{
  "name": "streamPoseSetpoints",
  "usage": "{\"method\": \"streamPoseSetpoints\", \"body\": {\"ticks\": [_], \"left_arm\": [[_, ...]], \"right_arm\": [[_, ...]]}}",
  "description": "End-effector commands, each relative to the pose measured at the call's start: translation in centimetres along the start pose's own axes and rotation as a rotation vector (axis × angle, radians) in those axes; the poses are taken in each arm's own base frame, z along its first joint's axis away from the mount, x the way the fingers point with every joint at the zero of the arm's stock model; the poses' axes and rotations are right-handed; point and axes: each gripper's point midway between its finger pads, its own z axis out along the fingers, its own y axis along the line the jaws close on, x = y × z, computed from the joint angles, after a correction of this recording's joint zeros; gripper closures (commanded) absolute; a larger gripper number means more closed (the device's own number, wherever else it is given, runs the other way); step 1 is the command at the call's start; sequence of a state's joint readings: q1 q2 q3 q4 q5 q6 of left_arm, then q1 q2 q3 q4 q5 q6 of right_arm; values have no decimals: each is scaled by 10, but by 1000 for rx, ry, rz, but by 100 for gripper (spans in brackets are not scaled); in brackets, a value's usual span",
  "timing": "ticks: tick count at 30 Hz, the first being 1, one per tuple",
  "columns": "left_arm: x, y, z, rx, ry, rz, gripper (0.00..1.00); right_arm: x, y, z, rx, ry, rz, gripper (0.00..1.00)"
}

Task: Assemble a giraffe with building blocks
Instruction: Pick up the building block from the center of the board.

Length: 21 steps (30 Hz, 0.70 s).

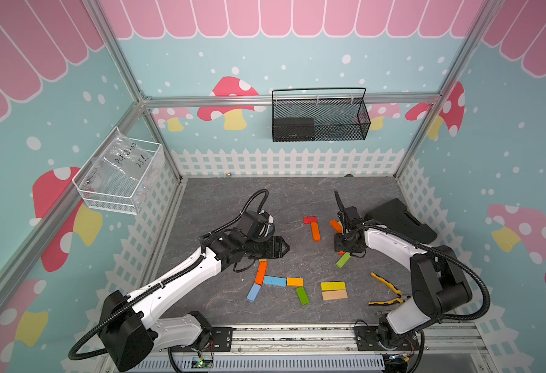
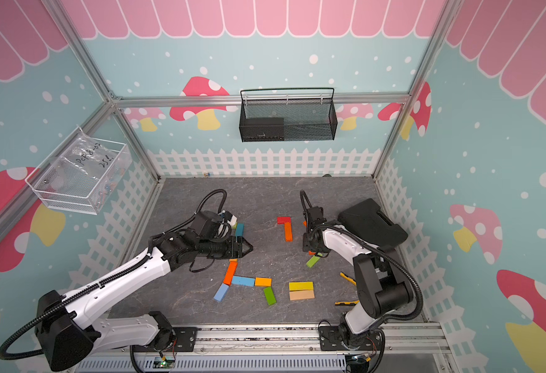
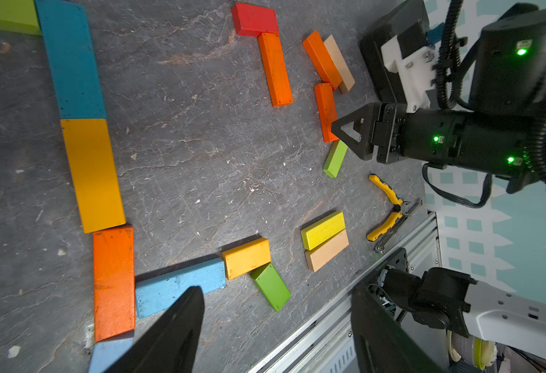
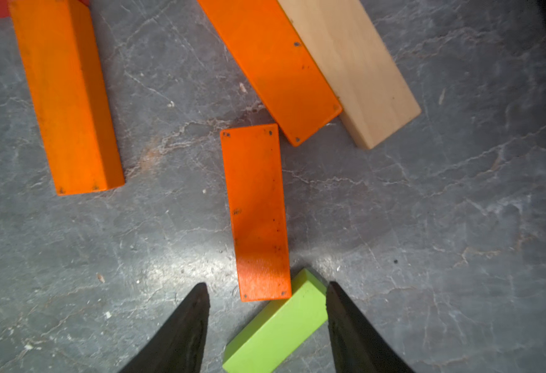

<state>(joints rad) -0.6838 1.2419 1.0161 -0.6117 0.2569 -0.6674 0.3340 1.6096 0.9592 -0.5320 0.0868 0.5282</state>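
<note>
Pickup: our right gripper (image 4: 266, 284), jaws apart, straddles the orange block (image 4: 257, 210), perhaps the green block (image 4: 278, 332); next we lower and clamp.

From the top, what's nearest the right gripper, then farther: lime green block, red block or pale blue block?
1. Lime green wooden block, right beside the right gripper.
2. Red wooden block, toward the back.
3. Pale blue wooden block, far left side.

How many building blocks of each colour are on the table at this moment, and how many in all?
Orange blocks: 4
Blue blocks: 3
Green blocks: 3
Amber-yellow blocks: 2
Tan blocks: 2
Lemon-yellow block: 1
Red block: 1
Total: 16
</note>
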Motion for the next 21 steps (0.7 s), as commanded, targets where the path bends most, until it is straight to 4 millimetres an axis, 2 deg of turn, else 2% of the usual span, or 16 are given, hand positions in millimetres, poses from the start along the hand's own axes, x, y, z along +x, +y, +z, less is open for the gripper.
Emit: {"method": "streamPoseSetpoints", "body": {"ticks": [1,8,13,17,21], "left_arm": [[-12,-8,-4,5,-38,-1,25],[-13,-6,-6,-12,-41,9,25],[-13,-6,-6,-13,-42,9,25],[-15,-8,-8,-8,-48,13,25],[-14,-8,-11,-11,-50,23,25]], "right_arm": [[-10,4,11,-20,1,-25,45],[-11,8,26,-28,19,-24,54],[-12,6,28,-8,20,-27,68],[-14,16,19,-24,12,-55,82],[-14,36,-1,-45,-12,-77,86]]}}
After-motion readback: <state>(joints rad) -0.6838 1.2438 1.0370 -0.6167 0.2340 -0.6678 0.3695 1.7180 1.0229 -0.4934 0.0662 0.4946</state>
